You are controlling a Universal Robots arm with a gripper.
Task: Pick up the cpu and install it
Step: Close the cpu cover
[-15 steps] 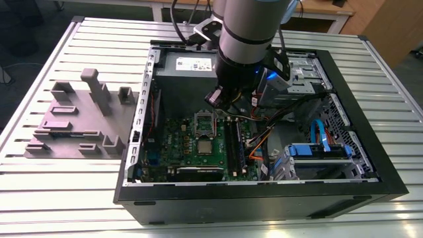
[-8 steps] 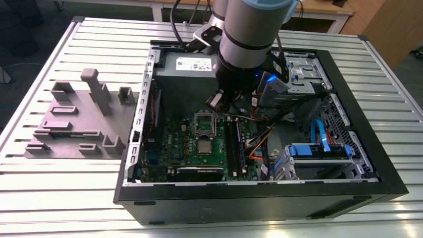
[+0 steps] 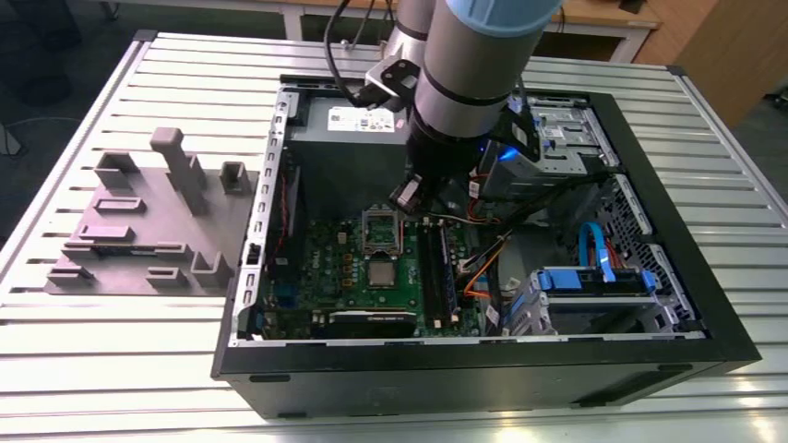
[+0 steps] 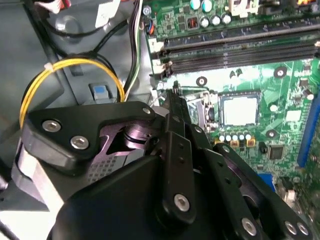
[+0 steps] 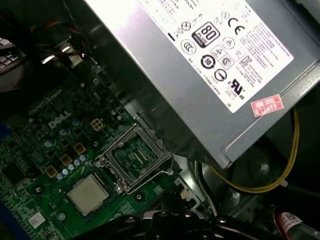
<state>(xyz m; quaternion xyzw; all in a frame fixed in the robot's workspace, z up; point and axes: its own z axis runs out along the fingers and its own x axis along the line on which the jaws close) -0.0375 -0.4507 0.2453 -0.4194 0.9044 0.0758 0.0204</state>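
Observation:
The cpu [image 3: 379, 273] lies flat in its socket on the green motherboard [image 3: 332, 277], silvery top up. It shows in both wrist views [image 4: 239, 110] [image 5: 88, 194]. Beside it the silver hinged socket frame [image 5: 134, 156] is swung open [image 3: 379, 231]. My gripper [image 3: 411, 198] hangs inside the computer case, above the board and a little to the exterior view's right of the open frame. In the second wrist view the gripper [image 4: 175, 92] is shut with nothing in it, apart from the cpu.
A grey power supply [image 5: 200, 60] fills the case's far end [image 3: 351, 138]. Memory slots [image 4: 235, 47] run beside the socket. Yellow cable [image 4: 60, 67] loops near the gripper. A blue drive cage [image 3: 591, 281] and cables sit on the exterior view's right. A grey fixture block [image 3: 148, 221] stands outside the case.

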